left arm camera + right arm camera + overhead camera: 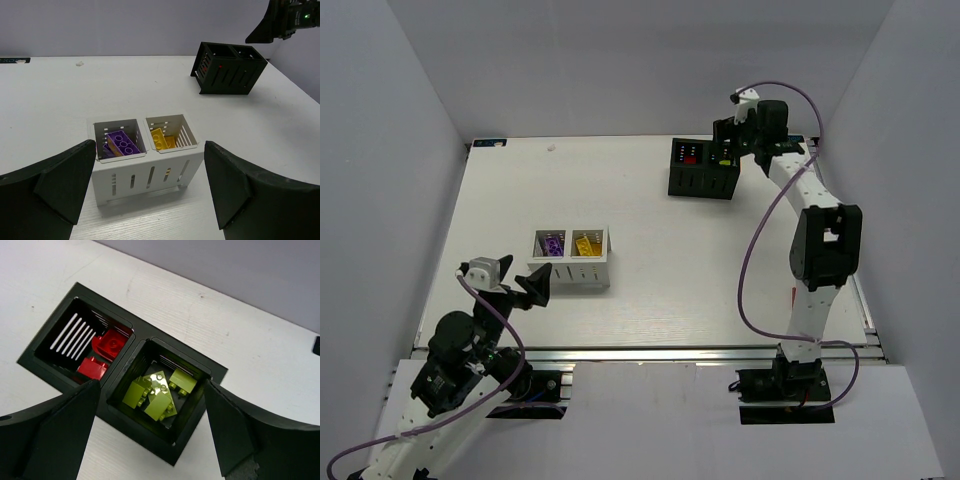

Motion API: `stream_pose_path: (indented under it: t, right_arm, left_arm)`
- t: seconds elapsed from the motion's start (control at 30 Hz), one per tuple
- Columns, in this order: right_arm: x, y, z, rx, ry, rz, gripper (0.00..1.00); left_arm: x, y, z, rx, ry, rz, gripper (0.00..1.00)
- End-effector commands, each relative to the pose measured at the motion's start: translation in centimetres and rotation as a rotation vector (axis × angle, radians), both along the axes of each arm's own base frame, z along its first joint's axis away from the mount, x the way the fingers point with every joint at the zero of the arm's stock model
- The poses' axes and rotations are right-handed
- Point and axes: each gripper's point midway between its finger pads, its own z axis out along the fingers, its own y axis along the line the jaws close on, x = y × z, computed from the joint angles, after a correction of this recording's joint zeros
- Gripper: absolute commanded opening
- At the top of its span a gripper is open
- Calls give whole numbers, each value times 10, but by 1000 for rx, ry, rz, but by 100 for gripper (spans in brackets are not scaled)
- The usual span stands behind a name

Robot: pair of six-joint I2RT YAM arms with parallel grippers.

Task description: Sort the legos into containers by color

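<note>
Above slotted black box (138,342), right gripper (151,388) wide; left gripper (150,149) wide near white box (150,176).

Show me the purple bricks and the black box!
Purple studded plastic bricks (122,143), left wrist view, top brick's studs.
Black slotted two-compartment box (140,342), right wrist view, middle divider rim.

Probably a robotics lab: white table (620,190) boxed by grey panels (380,150).
</note>
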Motion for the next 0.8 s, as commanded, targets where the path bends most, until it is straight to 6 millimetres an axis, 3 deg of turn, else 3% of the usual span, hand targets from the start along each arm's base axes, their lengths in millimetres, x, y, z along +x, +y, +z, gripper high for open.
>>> stream_pose_path:
  t: [0.0, 0.07, 0.2, 0.23, 0.27, 0.3, 0.33, 0.37, 0.4, 0.53, 0.7, 0.77]
  right_arm:
    - [-21, -14, 90, 5, -167, -20, 89]
    - [-53, -19, 102, 51, -157, -54, 89]
    - [-125, -23, 72, 98, -50, -70, 89]
    - [-147, -21, 82, 112, -67, -56, 89]
    - [-167, -20, 54, 116, 7, -39, 89]
    - [-178, -20, 48, 127, 27, -42, 89]
    - [-193, -21, 56, 142, 10, -36, 89]
    - [-208, -19, 39, 146, 58, -22, 89]
    - [-219, -19, 48, 150, 30, -11, 89]
    - [-253, -15, 35, 159, 14, 47, 89]
    - [-279, -13, 24, 136, 42, 97, 89]
    - [-274, -39, 12, 37, 49, -22, 89]
  left_arm:
    - [0, -2, 0, 0, -8, -11, 98]
    - [-1, -1, 1, -6, -15, -12, 98]
    - [-1, -4, -1, 3, -12, -22, 98]
    - [-1, -5, -1, 7, -13, -30, 98]
    - [0, -7, -3, 16, -9, -34, 98]
    - [1, -9, -3, 22, -7, -43, 98]
    - [1, -12, -5, 35, -4, -56, 98]
    - [1, -14, -5, 40, -1, -67, 98]
    - [4, -18, -9, 53, 15, -76, 98]
    - [7, -35, -16, 96, 62, -149, 98]
    - [8, -38, -20, 99, 75, -153, 98]
    - [7, -35, -19, 88, 64, -143, 98]
